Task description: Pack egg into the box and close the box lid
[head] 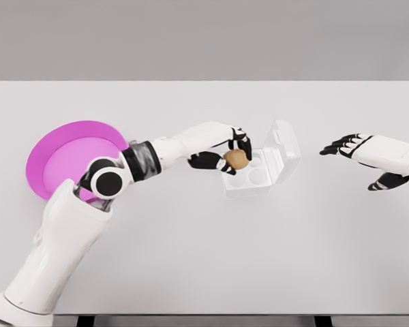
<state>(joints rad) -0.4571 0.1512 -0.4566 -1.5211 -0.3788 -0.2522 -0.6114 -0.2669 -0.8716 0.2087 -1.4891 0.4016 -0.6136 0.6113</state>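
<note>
Left hand (221, 151) pinching the brown egg (236, 159) right over the open egg box (259, 170), lid up. Right hand (360, 151) off to the side, fingers spread, empty. Could easily miss a cup and roll off if let go off-centre.

A bare simulated test bench, not a lived-in room: a plain white table (204, 259) runs edge to edge before a featureless grey wall (204, 34)
</note>
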